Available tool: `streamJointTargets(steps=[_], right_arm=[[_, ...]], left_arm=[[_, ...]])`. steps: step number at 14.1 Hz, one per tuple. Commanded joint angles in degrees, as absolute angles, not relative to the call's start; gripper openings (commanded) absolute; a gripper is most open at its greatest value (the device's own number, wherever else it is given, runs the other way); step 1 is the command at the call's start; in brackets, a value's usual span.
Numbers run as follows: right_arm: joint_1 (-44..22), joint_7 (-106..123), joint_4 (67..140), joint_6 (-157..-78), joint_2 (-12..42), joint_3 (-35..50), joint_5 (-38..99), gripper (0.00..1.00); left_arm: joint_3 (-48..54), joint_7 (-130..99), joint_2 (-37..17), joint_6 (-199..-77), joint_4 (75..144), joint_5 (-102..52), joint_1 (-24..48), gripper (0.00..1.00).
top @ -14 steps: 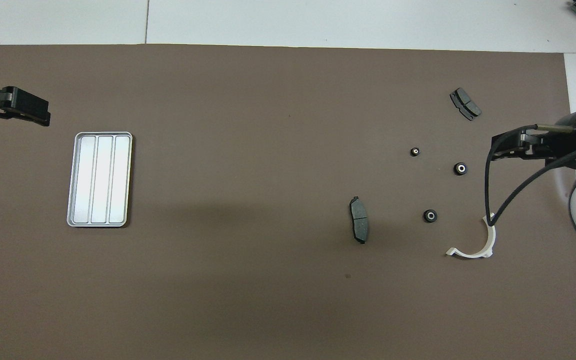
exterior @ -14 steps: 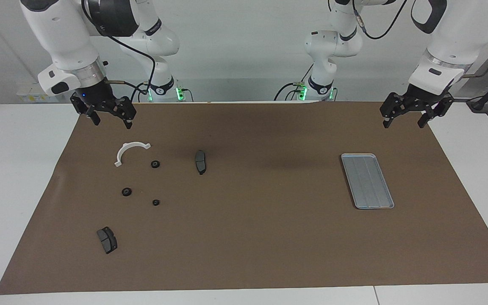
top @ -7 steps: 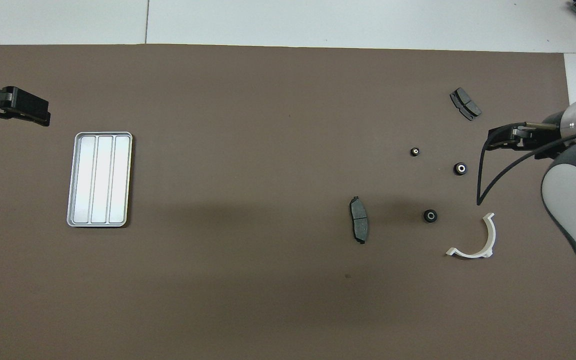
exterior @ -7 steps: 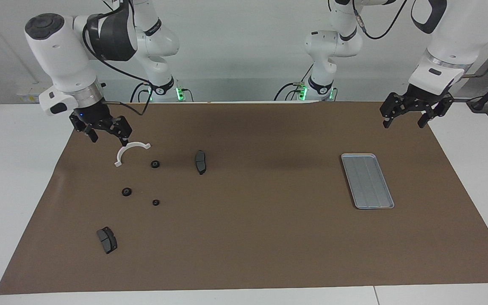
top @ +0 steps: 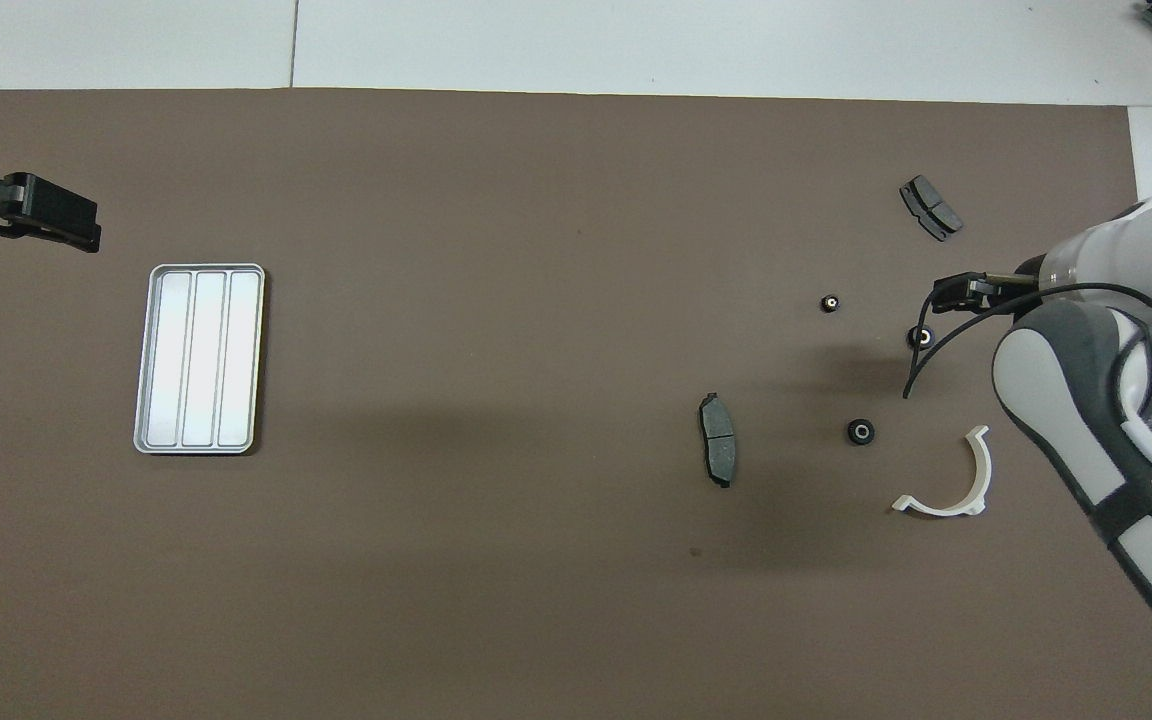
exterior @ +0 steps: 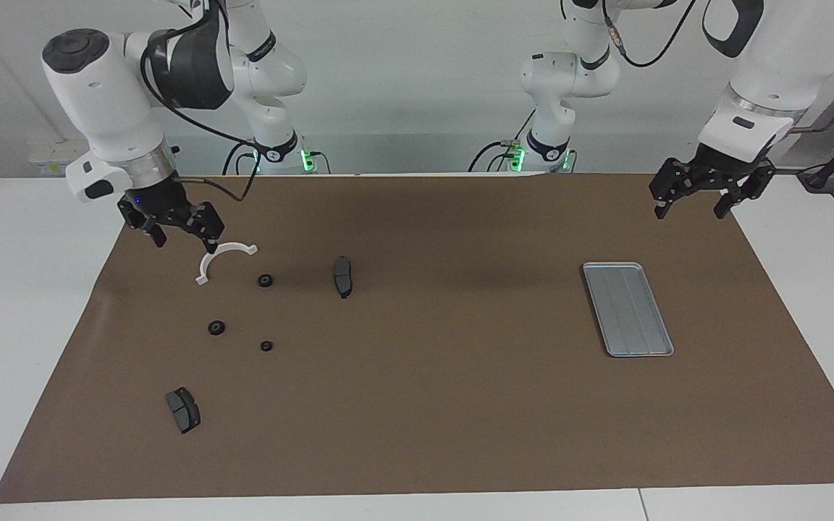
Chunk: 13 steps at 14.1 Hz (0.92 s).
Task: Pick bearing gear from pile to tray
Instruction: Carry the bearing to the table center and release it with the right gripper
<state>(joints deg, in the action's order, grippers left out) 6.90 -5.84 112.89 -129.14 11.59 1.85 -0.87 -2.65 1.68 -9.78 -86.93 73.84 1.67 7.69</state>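
Observation:
The pile lies toward the right arm's end of the mat. It holds a white half-ring bracket (exterior: 223,259), three small black bearing gears (exterior: 265,280) (exterior: 216,328) (exterior: 266,346) and two dark grey brake pads (exterior: 342,276) (exterior: 183,409). My right gripper (exterior: 185,242) hangs open and holds nothing, low over the mat by the bearing gears. The silver tray (exterior: 627,309) has nothing in it and lies toward the left arm's end. My left gripper (exterior: 690,211) waits open in the air, over the mat's edge by the tray's corner.
A brown mat (exterior: 446,391) covers most of the white table (exterior: 26,289). In the overhead view the right arm's forearm (top: 1086,420) and its black cable (top: 936,350) cross over the pile's outer side.
My right gripper has come down and moved in towards the bearing gears, and the arm has swung further over the mat. The left arm and all parts are unmoved.

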Motion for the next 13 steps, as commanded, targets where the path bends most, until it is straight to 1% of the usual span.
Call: streamJointTargets(steps=[1,3,7,8,12,13], right_arm=[[7.65,-3.17,116.01,-134.10,12.82,2.29,0.62,1.00],[7.65,-2.99,116.72,-137.53,14.58,2.29,0.53,1.00],[7.21,-3.08,117.15,-139.57,16.87,2.29,0.53,1.00],[7.21,-3.08,117.59,-139.66,17.14,2.29,0.53,0.95],[7.03,-3.08,117.68,-139.66,17.67,2.29,0.53,0.81],[7.03,-3.08,117.77,-139.66,17.75,2.29,0.53,0.75]], left_arm=[[-2.55,1.23,-9.32,-87.89,74.79,0.79,7.29,1.00],[-2.55,1.32,-9.32,-87.98,74.79,0.79,7.21,1.00],[-2.55,1.32,-9.40,-87.98,74.79,0.79,7.21,1.00],[-2.64,1.32,-9.40,-87.98,74.79,0.79,7.21,1.00],[-2.64,1.32,-9.49,-88.07,74.79,0.79,7.21,1.00],[-2.64,1.32,-9.49,-88.07,74.79,0.70,7.21,1.00]])
